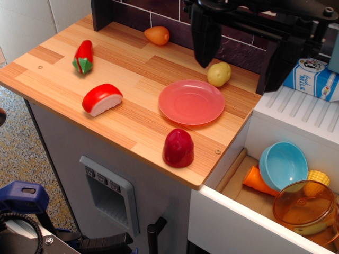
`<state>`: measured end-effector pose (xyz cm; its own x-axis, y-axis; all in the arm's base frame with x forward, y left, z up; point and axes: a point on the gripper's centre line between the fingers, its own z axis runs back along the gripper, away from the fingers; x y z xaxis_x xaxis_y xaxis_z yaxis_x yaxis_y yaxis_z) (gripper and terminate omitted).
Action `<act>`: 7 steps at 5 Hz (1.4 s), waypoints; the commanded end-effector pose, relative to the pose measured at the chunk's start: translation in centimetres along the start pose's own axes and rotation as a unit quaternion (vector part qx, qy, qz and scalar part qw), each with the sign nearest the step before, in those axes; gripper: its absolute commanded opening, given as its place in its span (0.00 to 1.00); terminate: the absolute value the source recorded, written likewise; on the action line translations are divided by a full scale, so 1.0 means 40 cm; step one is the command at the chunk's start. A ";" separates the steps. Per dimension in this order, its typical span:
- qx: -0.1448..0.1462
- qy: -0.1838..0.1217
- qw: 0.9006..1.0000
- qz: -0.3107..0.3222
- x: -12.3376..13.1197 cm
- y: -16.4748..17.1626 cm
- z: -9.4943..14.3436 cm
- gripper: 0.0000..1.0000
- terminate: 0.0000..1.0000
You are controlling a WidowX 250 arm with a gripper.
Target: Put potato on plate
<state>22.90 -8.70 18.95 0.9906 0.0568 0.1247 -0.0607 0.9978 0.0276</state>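
The potato (219, 74) is small, pale yellow-green and rounded. It lies on the wooden counter just behind the far right rim of the round pink-red plate (191, 102), which has nothing on it. My black gripper (205, 59) hangs from above at the back of the counter, its left fingertip a little left of and above the potato, apart from it. The fingers show as two separate dark shapes, wide open. Nothing shows in the gripper.
A dark red dome toy (178, 148) stands near the front edge. A red-and-white piece (101, 99), a red pepper (83, 56) and an orange toy (157, 35) lie to the left. A black post (279, 66), a milk carton (313, 78) and a blue bowl (283, 165) are on the right.
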 end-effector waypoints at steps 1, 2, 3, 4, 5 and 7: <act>0.000 0.000 1.000 0.000 0.000 0.000 0.000 1.00 0.00; 0.021 -0.067 0.997 -0.008 0.003 0.025 -0.069 1.00 0.00; 0.001 -0.083 0.996 -0.032 0.104 0.048 -0.138 1.00 0.00; -0.010 -0.093 0.993 -0.070 0.199 0.066 -0.175 1.00 0.00; -0.012 -0.100 0.992 -0.074 0.267 0.073 -0.210 1.00 0.00; 0.005 -0.154 0.985 -0.082 0.335 0.110 -0.295 1.00 0.00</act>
<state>37.96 -2.27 7.16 0.9175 -0.1482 0.3691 0.1236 0.9883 0.0897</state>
